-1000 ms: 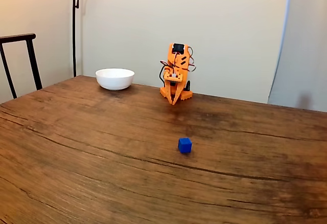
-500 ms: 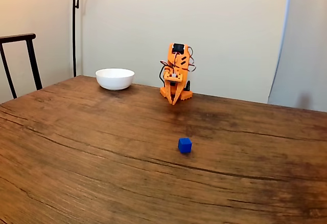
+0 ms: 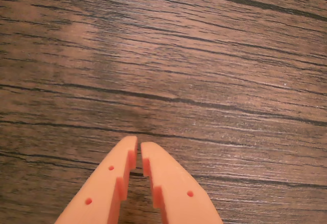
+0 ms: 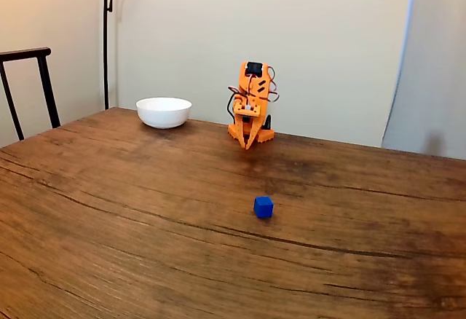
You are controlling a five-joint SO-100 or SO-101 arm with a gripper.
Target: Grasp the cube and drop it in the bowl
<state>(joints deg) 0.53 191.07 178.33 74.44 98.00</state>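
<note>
From my fixed view the cube [image 4: 263, 207] sits alone mid-table, well apart from the bowl [image 4: 164, 112] at the far edge. The gripper [image 3: 138, 145] points down near the arm's base, fingers nearly pressed together, holding nothing. My wrist view cuts off the fingers' lower ends.

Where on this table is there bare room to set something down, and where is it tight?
Most of the wooden table is bare: the whole near half in front of the cube, the left side between the bowl and the near edge, and the right side beyond the cube. The only crowded strip is the far edge, where the bowl and the arm with its gripper stand close together.
</note>
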